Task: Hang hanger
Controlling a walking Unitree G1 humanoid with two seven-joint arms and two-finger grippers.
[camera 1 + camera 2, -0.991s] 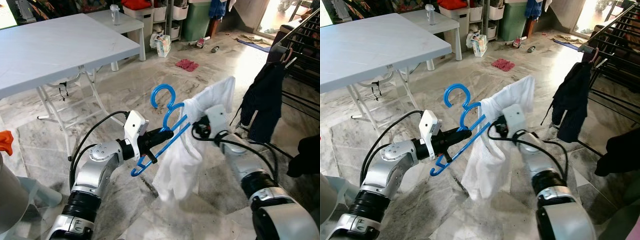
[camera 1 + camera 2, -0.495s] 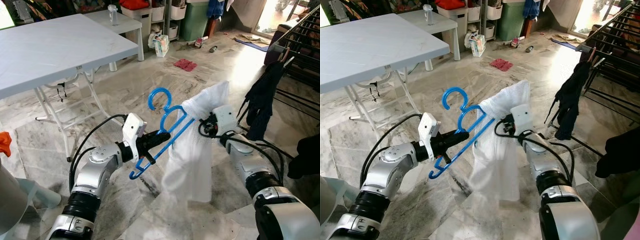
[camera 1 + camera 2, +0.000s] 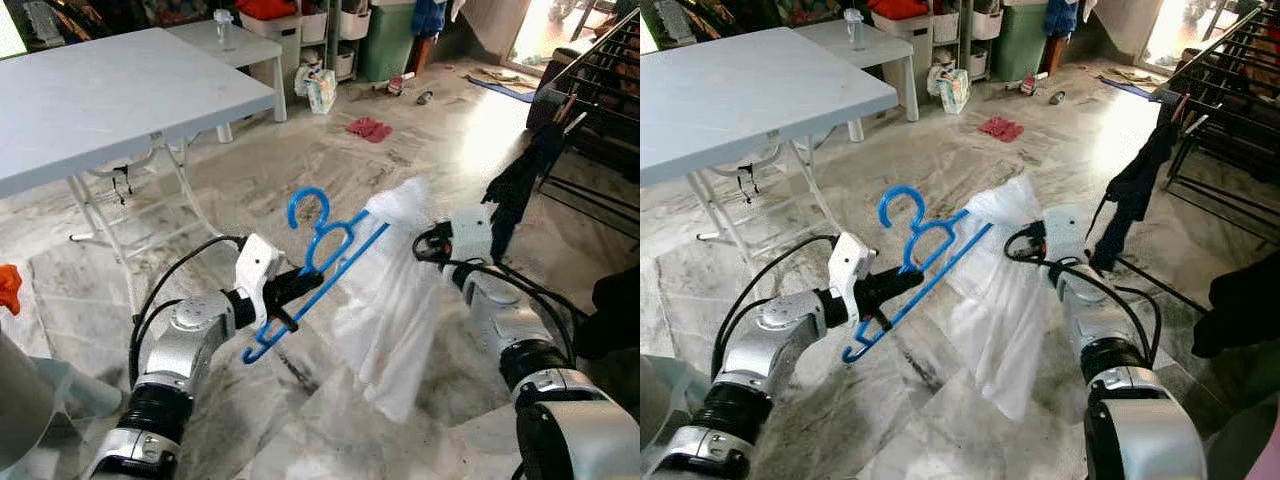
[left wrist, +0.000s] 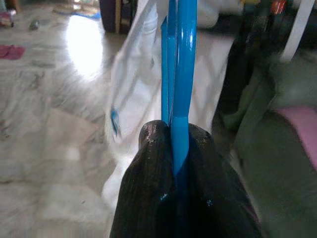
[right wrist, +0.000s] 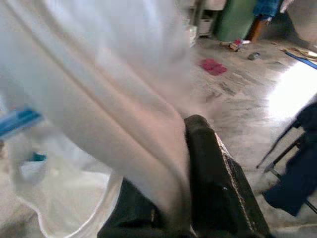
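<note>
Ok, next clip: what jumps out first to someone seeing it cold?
The bright blue hanger, held up mid-frame by the left gripper, shut on its upper bar. A white garment drapes from its far end, pinched by the right gripper. Behind at right stands a drying rack with a dark garment.

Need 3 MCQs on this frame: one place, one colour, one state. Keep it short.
1. Where is the drying rack?
A. to the robot's right
B. under the table
C. to the robot's left

2. What colour is the hanger?
A. red
B. blue
C. black

3. What is the left gripper doing?
A. hanging open
B. shut on the hanger
C. shut on a bottle

Key: 1 A, it stands at the right edge of the eye views, with dark clothes on it. 2 B, bright blue hook and bar. 3 B, the left wrist view shows both fingers clamped on the blue bar, while the right gripper grips the white cloth.
</note>
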